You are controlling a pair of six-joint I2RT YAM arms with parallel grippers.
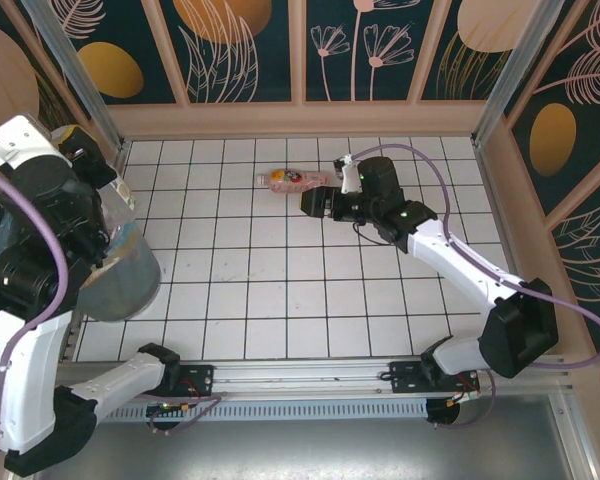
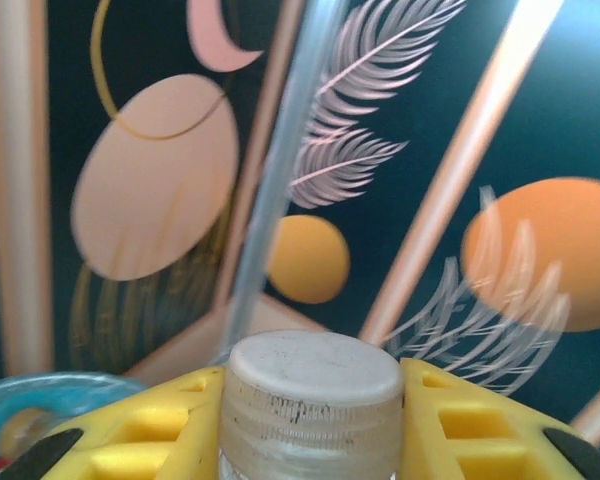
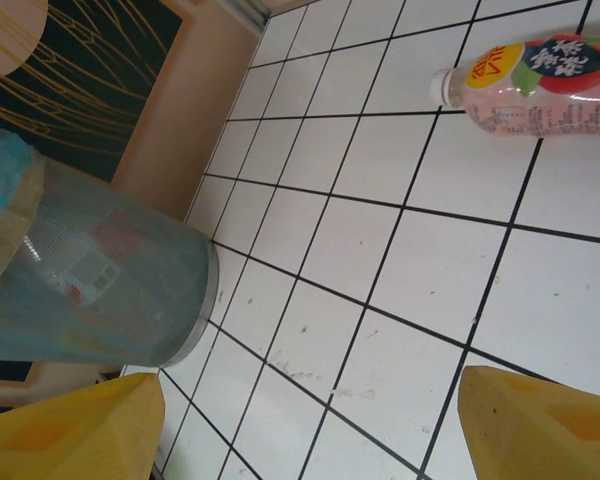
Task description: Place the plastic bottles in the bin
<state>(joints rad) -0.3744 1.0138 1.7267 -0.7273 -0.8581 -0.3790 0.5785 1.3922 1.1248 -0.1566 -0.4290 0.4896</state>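
1. Where the table (image 1: 280, 300) meets its near left edge, the blue-lined grey bin (image 1: 130, 285) stands upright.
2. Raised close by its rim, the left gripper (image 2: 315, 445) pinches a white-capped clear bottle (image 2: 315, 385) at the neck.
3. Farther out, the right gripper (image 1: 313, 203) hangs with its jaws spread, holding nothing.
4. Just beyond it, a pink-labelled bottle (image 1: 295, 180) lies sideways on the tiles.

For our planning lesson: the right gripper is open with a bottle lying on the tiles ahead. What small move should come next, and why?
Probably ease the right gripper toward the pink-labelled bottle until it straddles the body. The bottle lies on its side, apart from the open gripper, so closing now would catch nothing.
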